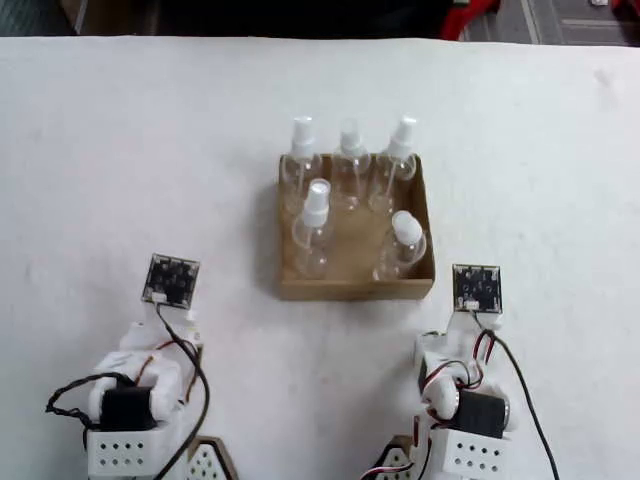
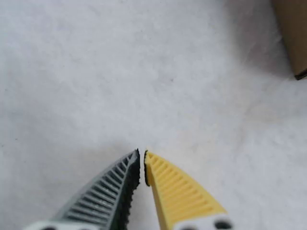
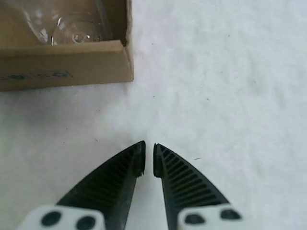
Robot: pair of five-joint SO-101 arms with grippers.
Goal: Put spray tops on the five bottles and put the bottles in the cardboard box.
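Cardboard box (image 1: 350, 289) mid-table, open top, five clear bottles standing inside. Far row along far wall: left bottle (image 1: 300, 170), middle bottle (image 1: 350, 170), right bottle (image 1: 393, 172), packed close. Near row: near-left bottle (image 1: 313, 240), near-right bottle (image 1: 400, 252), gap between them. White spray top (image 1: 302, 130) on every one (yep, all five). Left arm (image 1: 135, 390) and right arm (image 1: 465, 405) folded at near edge of white table (image 1: 120, 150). Dark left board (image 1: 173, 279) well off box, right board (image 1: 477, 287) near its corner.
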